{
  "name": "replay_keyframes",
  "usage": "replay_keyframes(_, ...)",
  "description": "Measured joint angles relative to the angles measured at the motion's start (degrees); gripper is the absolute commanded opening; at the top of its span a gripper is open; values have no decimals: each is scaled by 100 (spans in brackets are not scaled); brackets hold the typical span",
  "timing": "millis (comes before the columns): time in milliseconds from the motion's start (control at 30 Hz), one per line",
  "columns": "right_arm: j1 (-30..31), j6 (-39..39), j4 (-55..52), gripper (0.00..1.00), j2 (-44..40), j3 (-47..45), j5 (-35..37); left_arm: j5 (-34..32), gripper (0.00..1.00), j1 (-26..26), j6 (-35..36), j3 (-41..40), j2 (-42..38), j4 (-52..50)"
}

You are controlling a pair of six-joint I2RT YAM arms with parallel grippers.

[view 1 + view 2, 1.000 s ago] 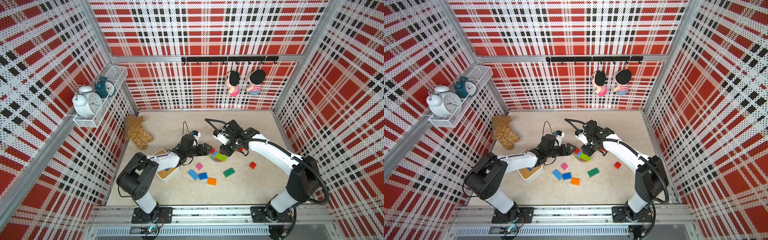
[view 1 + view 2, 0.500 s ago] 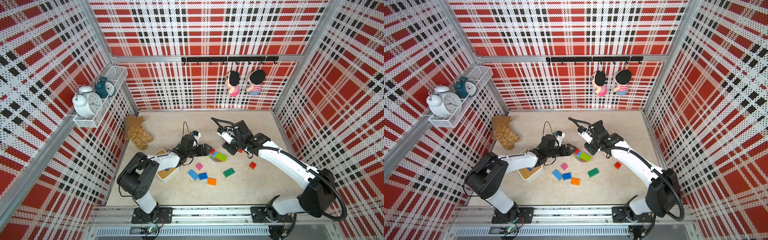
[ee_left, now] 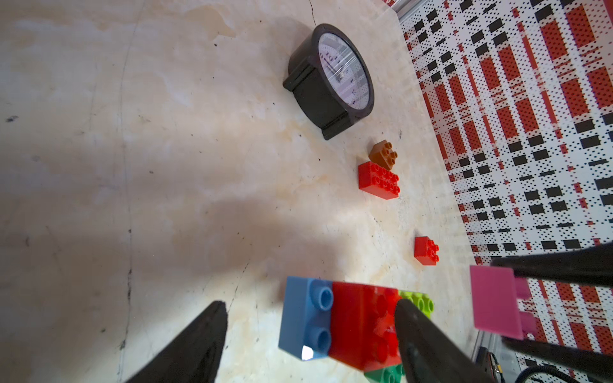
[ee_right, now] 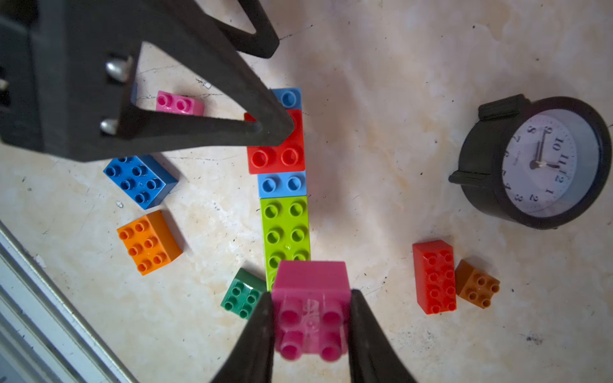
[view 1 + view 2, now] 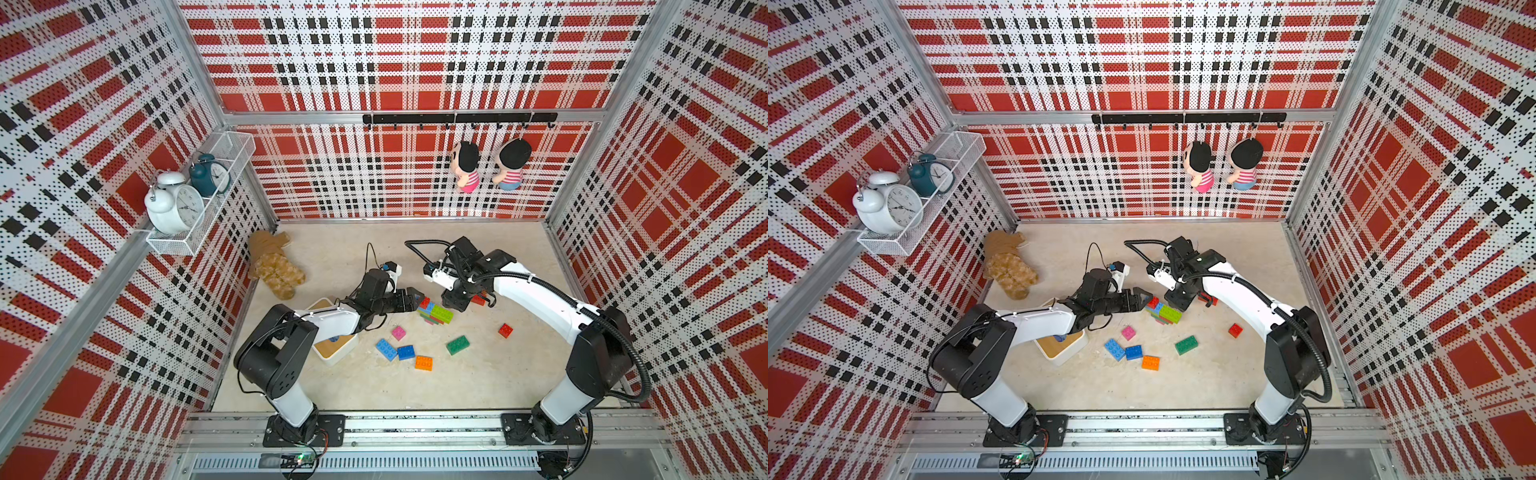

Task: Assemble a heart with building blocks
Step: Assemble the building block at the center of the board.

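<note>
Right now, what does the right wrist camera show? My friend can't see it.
The right pincer grips a pink block at the lime end of a row of blue, red, blue and lime blocks on a pale table. The open left pincer is at the row's other end; loose blocks and a black clock lie around.

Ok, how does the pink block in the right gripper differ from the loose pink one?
The right gripper clamps the held pink plastic block above the table; the loose pink plastic block lies on it. The held one hangs by the lime end of the assembled row; the loose one sits apart. Both are pink, studded.
</note>
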Motion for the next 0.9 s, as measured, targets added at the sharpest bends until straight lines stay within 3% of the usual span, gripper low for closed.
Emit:
replay_keyframes(367, 122, -162, -278, 0, 560, 203, -50, 0, 82, 0, 0, 0, 0, 2)
replay_keyframes(900, 188, -197, -313, 0, 743, 334, -52, 2, 81, 0, 2, 0, 11, 2)
